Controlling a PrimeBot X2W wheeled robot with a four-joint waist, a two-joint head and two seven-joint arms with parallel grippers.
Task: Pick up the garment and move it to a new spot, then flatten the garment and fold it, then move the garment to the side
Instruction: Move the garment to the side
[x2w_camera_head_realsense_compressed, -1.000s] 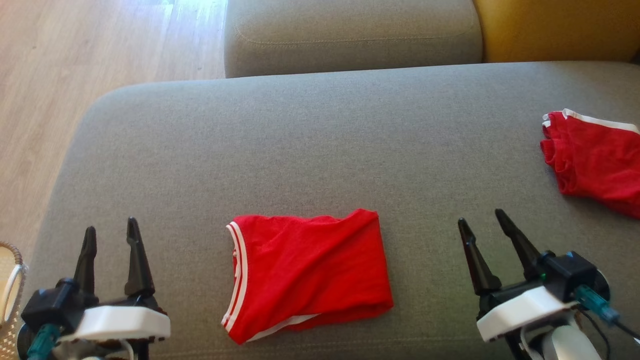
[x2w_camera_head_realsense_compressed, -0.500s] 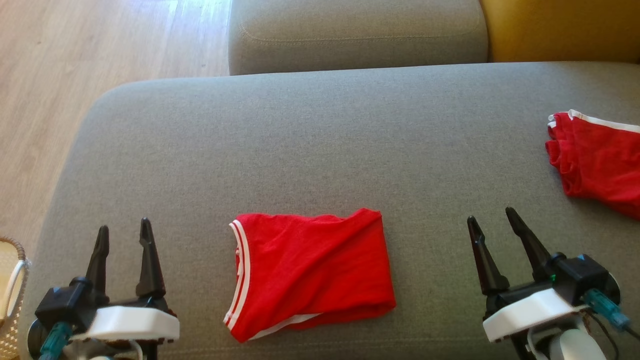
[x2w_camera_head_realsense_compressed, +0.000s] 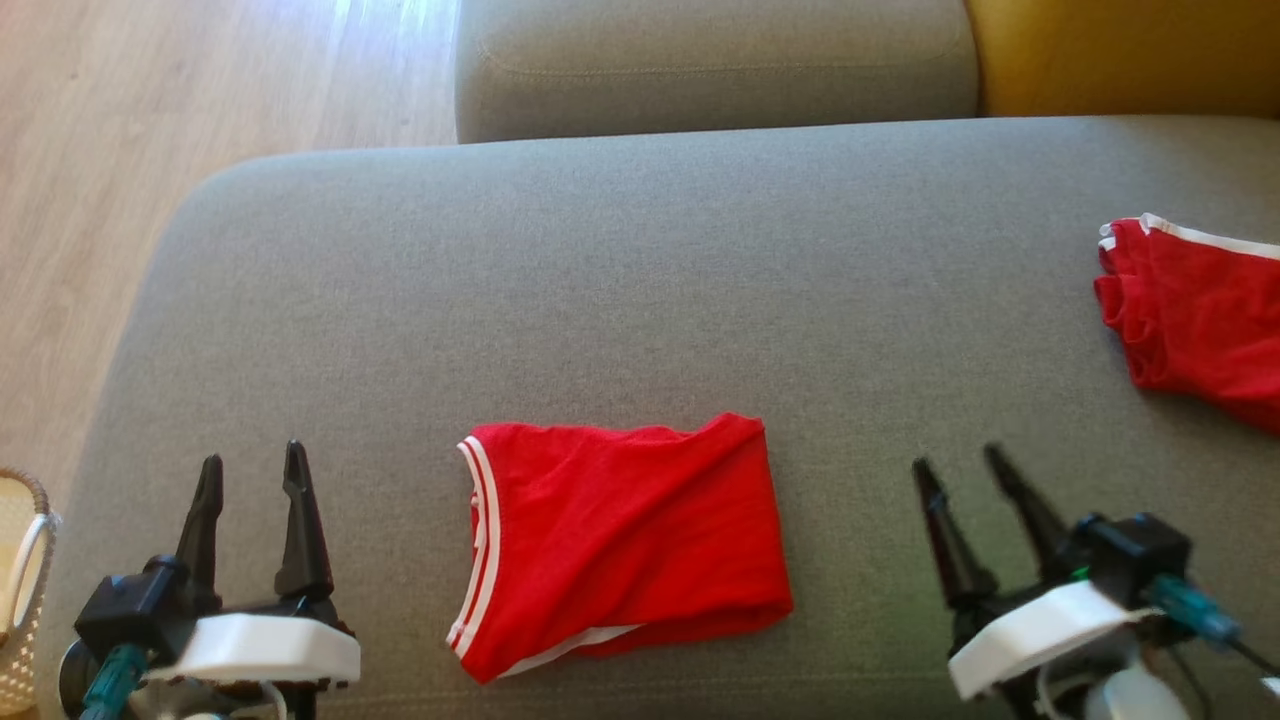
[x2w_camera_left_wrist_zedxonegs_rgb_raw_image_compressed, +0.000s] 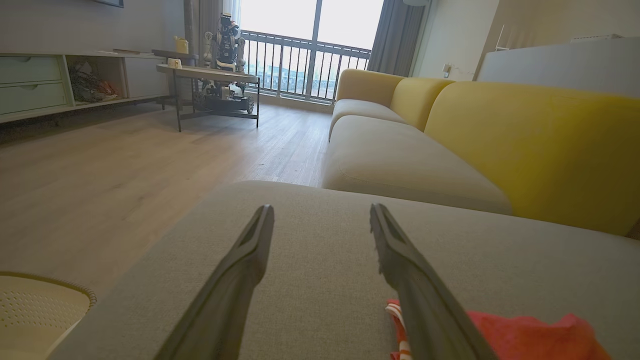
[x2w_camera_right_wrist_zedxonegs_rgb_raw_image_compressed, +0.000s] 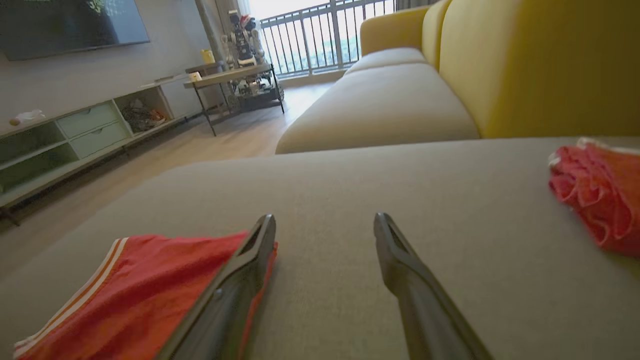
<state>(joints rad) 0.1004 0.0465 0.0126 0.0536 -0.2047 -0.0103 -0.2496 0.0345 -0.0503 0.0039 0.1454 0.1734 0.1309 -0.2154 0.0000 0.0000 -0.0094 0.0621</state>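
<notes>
1. Head view: a folded red fabric garment with white striped trim (x2w_camera_head_realsense_compressed: 620, 545) lies flat on the near middle of the broad grey upholstered sofa seat (x2w_camera_head_realsense_compressed: 640, 290).
2. The left pincer (x2w_camera_head_realsense_compressed: 252, 456) hovers at the lower left, well apart from the garment, its two dark fingers spread wide and holding nothing.
3. The right pincer (x2w_camera_head_realsense_compressed: 958, 458) hovers at the lower right, slightly blurred, equally wide open and empty.
4. A crumpled red cloth with white edging (x2w_camera_head_realsense_compressed: 1195, 310) sits at the seat's far right edge. A pale woven basket (x2w_camera_head_realsense_compressed: 20, 600) shows at the lower left, beside the sofa.
5. Left wrist view: the fingers (x2w_camera_left_wrist_zedxonegs_rgb_raw_image_compressed: 240, 280) stand far apart above the grey seat with nothing between them. The garment (x2w_camera_left_wrist_zedxonegs_rgb_raw_image_compressed: 525, 335) shows at the lower right, its striped edge partly behind one finger. The basket rim (x2w_camera_left_wrist_zedxonegs_rgb_raw_image_compressed: 35, 310) is at the lower left.
6. Right wrist view: the fingers (x2w_camera_right_wrist_zedxonegs_rgb_raw_image_compressed: 425, 300) are spread wide over bare seat. The garment (x2w_camera_right_wrist_zedxonegs_rgb_raw_image_compressed: 150, 290) lies at the lower left, its edge overlapped by the left-hand finger; whether they touch I cannot tell. The crumpled cloth (x2w_camera_right_wrist_zedxonegs_rgb_raw_image_compressed: 595, 195) lies at the right.
</notes>
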